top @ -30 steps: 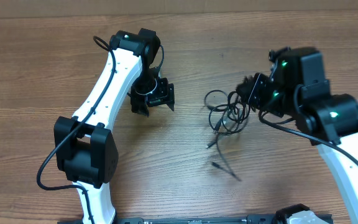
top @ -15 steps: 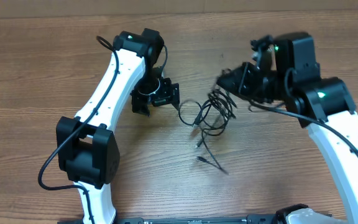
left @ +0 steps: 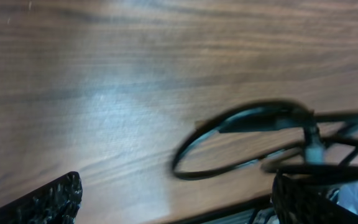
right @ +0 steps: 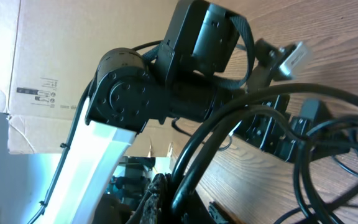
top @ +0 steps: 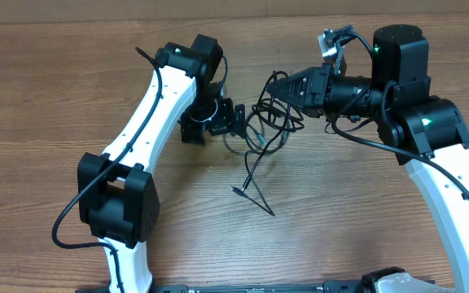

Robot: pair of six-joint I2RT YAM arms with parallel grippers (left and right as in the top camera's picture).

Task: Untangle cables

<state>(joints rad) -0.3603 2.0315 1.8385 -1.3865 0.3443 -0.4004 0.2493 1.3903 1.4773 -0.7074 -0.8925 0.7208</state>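
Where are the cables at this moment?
In the overhead view the cables hang at upper centre, pinched by the right tool and next to the open left tool; one loose end trails on the table.

2 white-and-black arms are reaching toward each other. The left arm (top: 149, 106) is bending forward, its left gripper (top: 215, 126) pointing down with jaws spread wide. The right arm (top: 454, 187) is stretching its right gripper (top: 277, 81) sideways, jaws pinching the cables (top: 269, 114).
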